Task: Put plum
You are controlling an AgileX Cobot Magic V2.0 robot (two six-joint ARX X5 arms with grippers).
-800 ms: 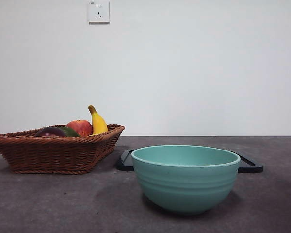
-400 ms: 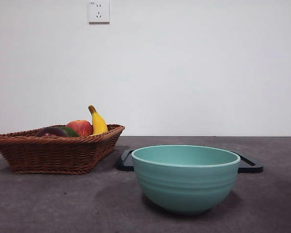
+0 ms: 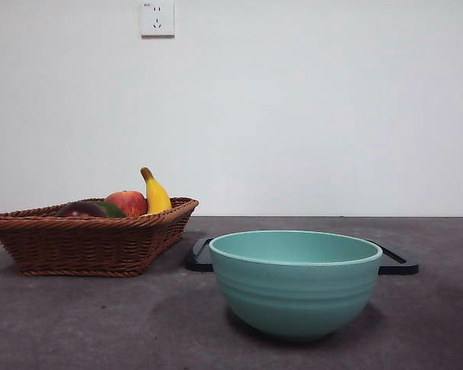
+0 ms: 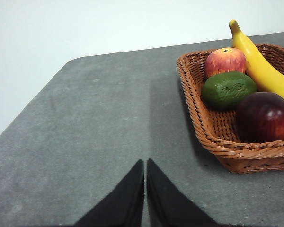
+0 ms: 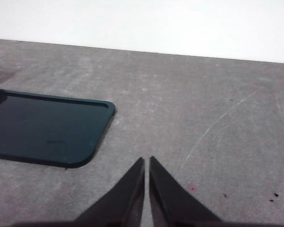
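Front view: a brown woven wicker basket [image 3: 85,243] sits at the left of the grey surface [image 3: 77,324], holding the dark maroon glossy plum [image 3: 80,210] beside a red apple [image 3: 127,202] and a yellow banana [image 3: 155,193]. A teal ribbed bowl [image 3: 295,284] stands near, right of it.

Left wrist view: the left tool [image 4: 145,165] is closed over bare surface, near the basket.

Right wrist view: the right tool [image 5: 146,163] is closed beside a flat dark tray [image 5: 42,127].
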